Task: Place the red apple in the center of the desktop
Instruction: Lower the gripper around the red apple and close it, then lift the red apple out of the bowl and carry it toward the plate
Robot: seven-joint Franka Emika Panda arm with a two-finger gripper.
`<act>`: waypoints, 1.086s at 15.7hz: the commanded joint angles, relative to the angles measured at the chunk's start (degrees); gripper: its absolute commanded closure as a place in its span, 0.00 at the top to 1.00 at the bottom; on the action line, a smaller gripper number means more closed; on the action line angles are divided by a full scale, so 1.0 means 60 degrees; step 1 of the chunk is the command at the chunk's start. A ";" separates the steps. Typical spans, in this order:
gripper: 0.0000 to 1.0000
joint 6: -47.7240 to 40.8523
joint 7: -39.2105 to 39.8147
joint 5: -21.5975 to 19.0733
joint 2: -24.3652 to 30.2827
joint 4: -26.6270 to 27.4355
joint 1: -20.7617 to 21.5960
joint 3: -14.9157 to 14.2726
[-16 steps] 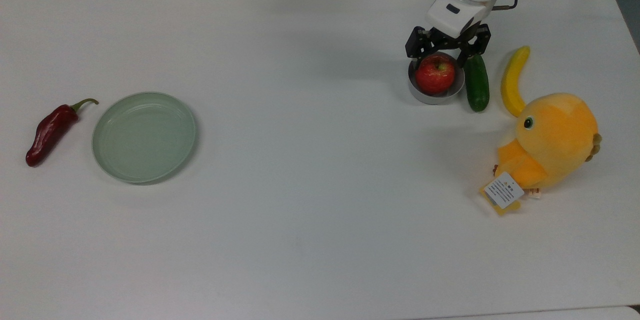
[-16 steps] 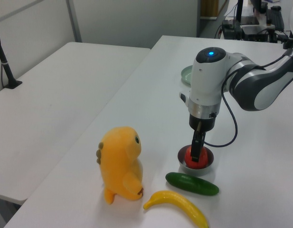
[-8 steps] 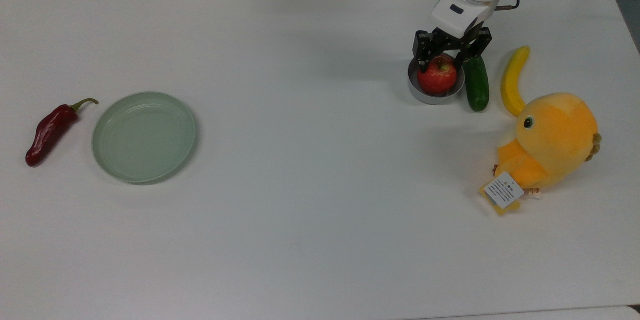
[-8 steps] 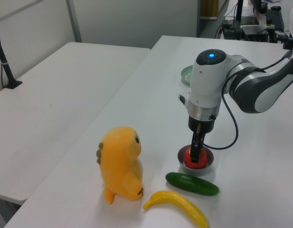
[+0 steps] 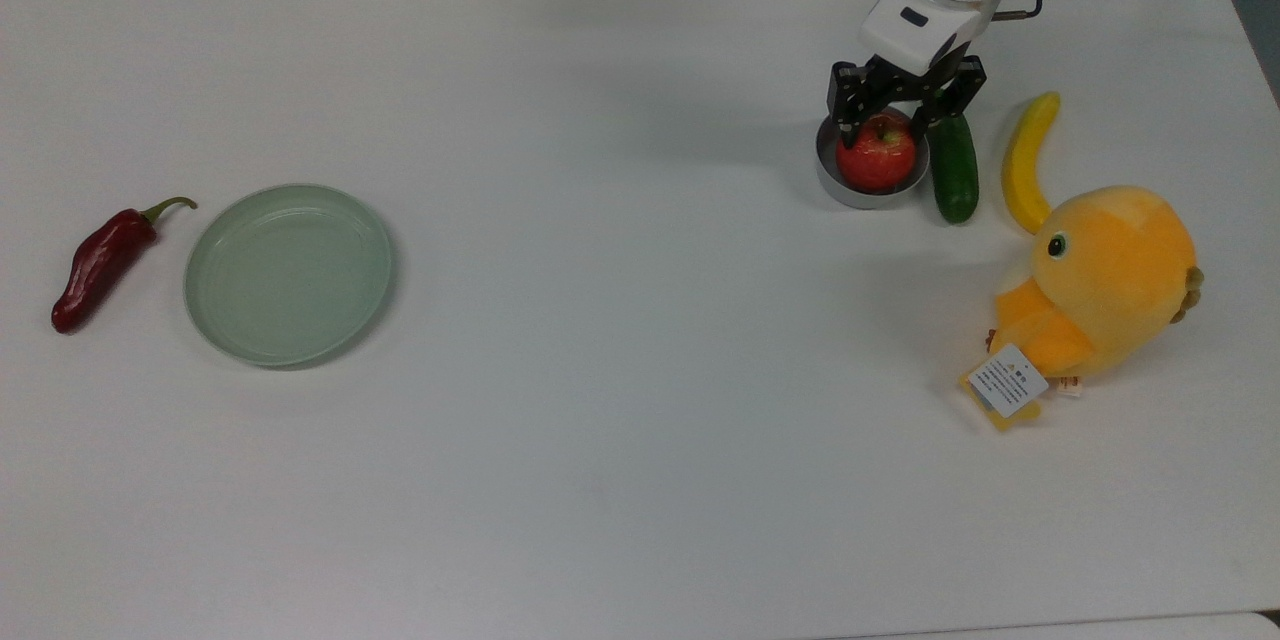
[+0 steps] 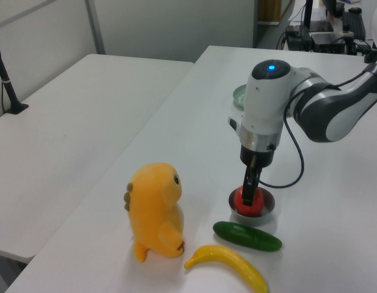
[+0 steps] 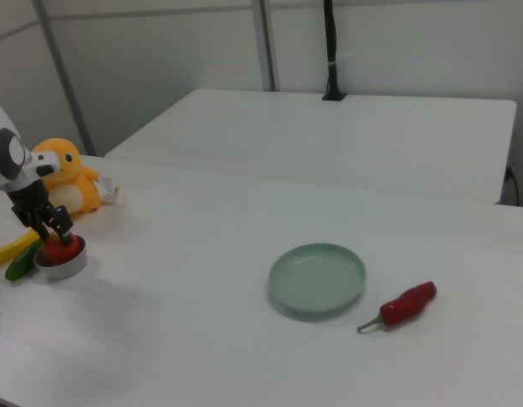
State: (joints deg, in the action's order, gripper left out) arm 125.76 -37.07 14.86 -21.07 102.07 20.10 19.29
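Apple: the red apple (image 5: 877, 154) sits in a small grey bowl (image 5: 835, 182) beside a cucumber (image 5: 954, 170), far from mid-worktop (image 5: 620, 400).
Hand: the hand (image 5: 893, 124) straddles the apple's top, fingers apparently touching it; firm grip uncertain.
Risk: a shallow pinch on glossy skin could slip, or lifting could drag the bowl along.

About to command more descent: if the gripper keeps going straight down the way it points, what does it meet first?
The red apple, most likely: the gripper points down right over it, fingers straddling its top. Below sits the small grey bowl.
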 commanded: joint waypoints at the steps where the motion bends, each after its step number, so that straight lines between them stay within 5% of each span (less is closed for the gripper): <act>1: 0.52 0.0134 -0.0135 0.0174 0.0609 0.0068 -0.0156 -0.0036; 12: 0.52 0.0032 0.0976 0.0233 0.0845 -0.0372 -0.2102 -0.0080; 17: 0.52 -0.0186 0.1753 0.0189 0.0889 -0.0064 -0.2485 -0.0694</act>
State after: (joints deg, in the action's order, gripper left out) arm 125.74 -29.59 15.61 -16.91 99.65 5.29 17.76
